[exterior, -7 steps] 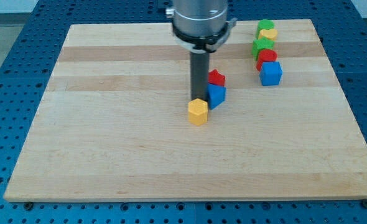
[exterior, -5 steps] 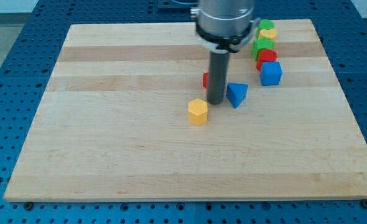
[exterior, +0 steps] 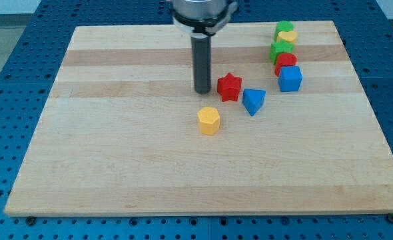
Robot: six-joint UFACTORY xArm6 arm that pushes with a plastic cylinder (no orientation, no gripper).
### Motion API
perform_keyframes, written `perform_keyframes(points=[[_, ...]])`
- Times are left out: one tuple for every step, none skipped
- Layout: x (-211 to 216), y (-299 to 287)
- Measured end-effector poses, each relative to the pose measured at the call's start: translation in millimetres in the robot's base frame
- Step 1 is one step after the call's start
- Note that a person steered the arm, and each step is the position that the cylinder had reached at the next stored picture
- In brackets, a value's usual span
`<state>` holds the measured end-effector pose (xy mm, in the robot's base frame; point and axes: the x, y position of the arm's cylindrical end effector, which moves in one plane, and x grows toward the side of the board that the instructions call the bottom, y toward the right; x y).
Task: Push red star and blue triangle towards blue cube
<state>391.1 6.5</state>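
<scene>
The red star [exterior: 229, 87] lies near the board's middle, with the blue triangle [exterior: 253, 101] just to its lower right, close but apart. The blue cube [exterior: 290, 78] sits further to the view's right, at the bottom of a column of blocks. My tip [exterior: 202, 91] stands on the board just to the left of the red star, a small gap between them. A yellow hexagon block [exterior: 209, 120] lies below my tip.
Above the blue cube a column runs toward the view's top: a red block [exterior: 286, 62], a green block [exterior: 281, 49], a yellow block [exterior: 286, 37] and a green block [exterior: 284, 27]. The wooden board [exterior: 116, 133] lies on a blue perforated table.
My tip pushed the blue triangle to the right, away from the red star, then swung back left and up to the star's left side. The yellow hexagon shifted slightly left.
</scene>
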Motion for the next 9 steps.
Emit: perform_keyframes(points=[[0, 19], [11, 29], [29, 49], [41, 68], [47, 67], [45, 28], [32, 7], [13, 10], [12, 40]])
